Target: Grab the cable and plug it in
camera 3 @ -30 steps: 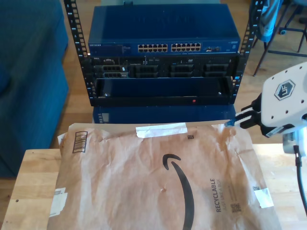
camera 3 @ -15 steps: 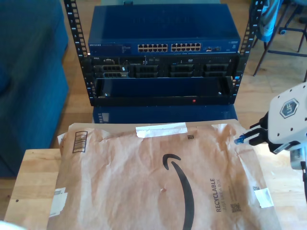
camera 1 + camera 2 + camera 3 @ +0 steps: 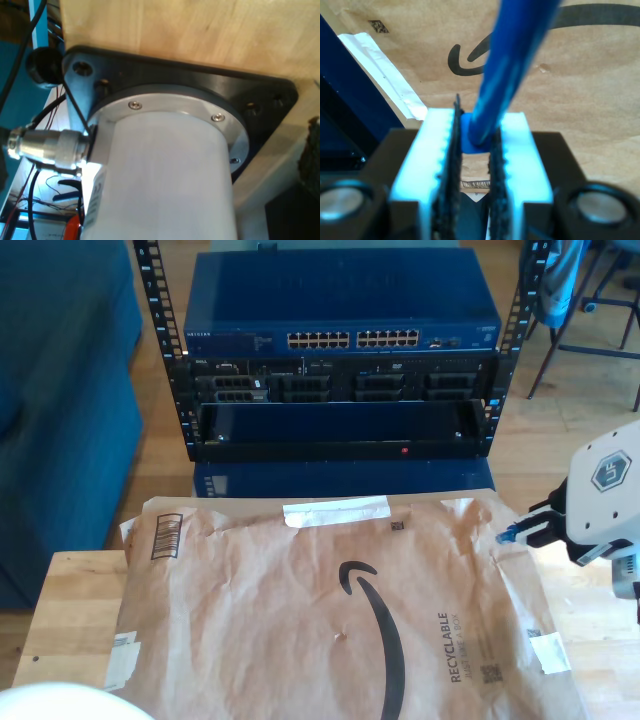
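Cable (image 3: 507,65) plug end clamped in my second gripper (image 3: 522,532), at the exterior view's right edge of the paper.

Rack (image 3: 340,390) holds a blue switch (image 3: 340,310) on top, port row facing the camera, dark units beneath; nothing plugged into the visible ports. My second gripper's pads (image 3: 440,150) pinch the blue boot, its arm reaching in level from the exterior view's right above the brown paper mailer (image 3: 330,620). No open room lies between mailer and rack. My first gripper: fingers open; its camera faces a white arm base (image 3: 160,175) on a black plate (image 3: 260,95).
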